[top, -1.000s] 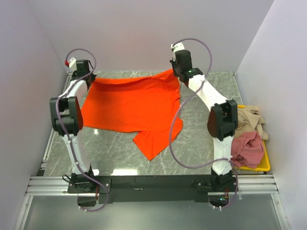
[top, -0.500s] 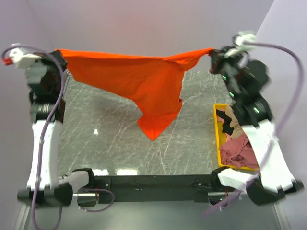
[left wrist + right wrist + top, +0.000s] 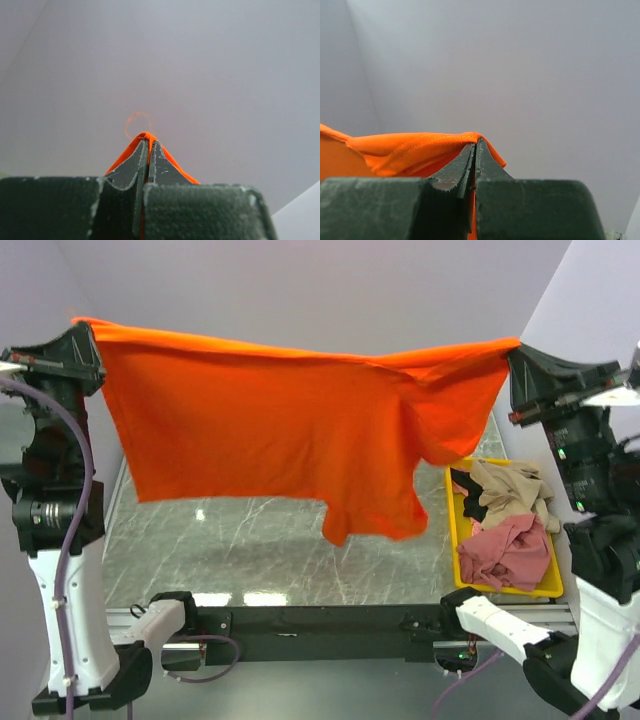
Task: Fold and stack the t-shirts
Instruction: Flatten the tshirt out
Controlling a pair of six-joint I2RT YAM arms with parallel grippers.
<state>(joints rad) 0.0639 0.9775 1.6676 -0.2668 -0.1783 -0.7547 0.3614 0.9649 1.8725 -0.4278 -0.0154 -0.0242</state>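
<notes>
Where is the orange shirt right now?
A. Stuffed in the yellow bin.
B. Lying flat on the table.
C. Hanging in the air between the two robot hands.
C: the orange shirt hangs spread out, its top corners pinched in the left gripper and the right gripper.

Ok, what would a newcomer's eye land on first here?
The orange-red t-shirt hangs like a banner above the table, its top corners pinched by the left gripper and right gripper. Next, the yellow bin at the table's right edge, pink t-shirt and beige t-shirt crumpled inside.
</notes>
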